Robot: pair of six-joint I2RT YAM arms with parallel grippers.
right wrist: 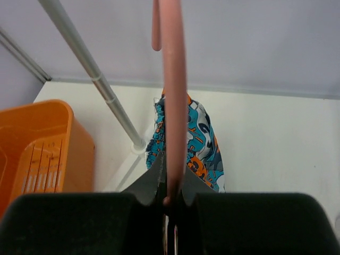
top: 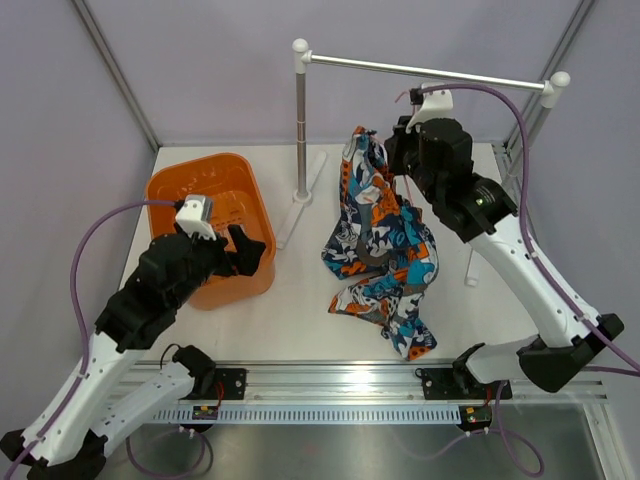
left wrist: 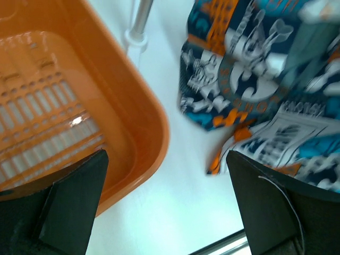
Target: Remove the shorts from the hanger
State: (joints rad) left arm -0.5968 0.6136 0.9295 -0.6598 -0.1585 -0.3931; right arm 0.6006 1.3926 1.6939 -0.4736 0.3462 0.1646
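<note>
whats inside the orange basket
Only the basket's bare slotted floor shows; no cloth in it. The left gripper covers its near corner in the top view, so that bit is hidden.

An orange basket [top: 195, 161] sits beside a silver rail [top: 400, 68].

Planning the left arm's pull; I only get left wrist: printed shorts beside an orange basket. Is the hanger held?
Observer: Yes. The right gripper has its jaws shut on the thin pink wire hanger.
Operator: Hook on the rail?
Observer: No. In the right wrist view the hook sits beside the silver metal rail, not over it.
Operator: Where do the shorts start?
Observer: Top view: the blue, orange and white printed cloth shorts bunch up at that gripper and drape down toward the near edge of the white table.
</note>
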